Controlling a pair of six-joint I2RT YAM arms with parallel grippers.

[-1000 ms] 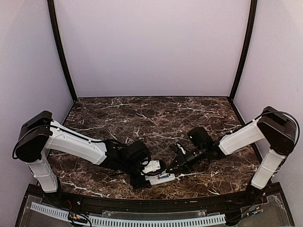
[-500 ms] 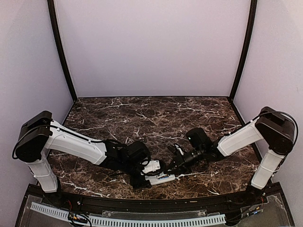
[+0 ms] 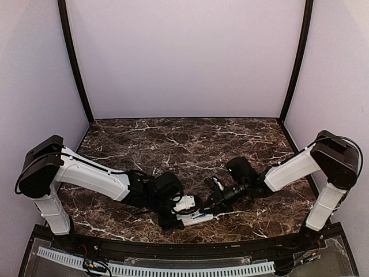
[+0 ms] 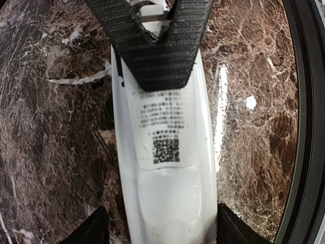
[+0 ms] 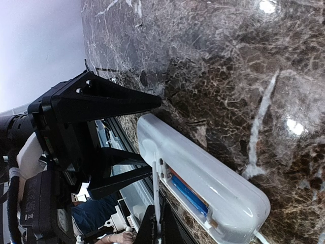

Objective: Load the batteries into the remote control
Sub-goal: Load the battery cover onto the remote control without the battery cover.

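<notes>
The remote control [image 3: 195, 217] lies near the table's front edge, plain back up, with a printed label and code square [image 4: 165, 127]. My left gripper [image 4: 163, 230] is part open around its sides; it also shows in the top view [image 3: 180, 218]. In the right wrist view the remote's battery recess [image 5: 193, 198] is uncovered, with the blue battery [image 5: 189, 195] in it and a sliver of the orange-red battery [image 5: 175, 176] behind. My right gripper [image 5: 155, 227] is shut on the thin white cover piece [image 5: 156, 193], held edge-on at the recess. It sits over the remote's far end [image 4: 157, 51].
The dark marble table [image 3: 190, 144] has a black raised rim along its near edge [image 4: 304, 127], just right of the remote in the left wrist view. White walls close in the back and both sides.
The right arm has edged slightly left toward the remote. The left arm and the remote have not moved.
</notes>
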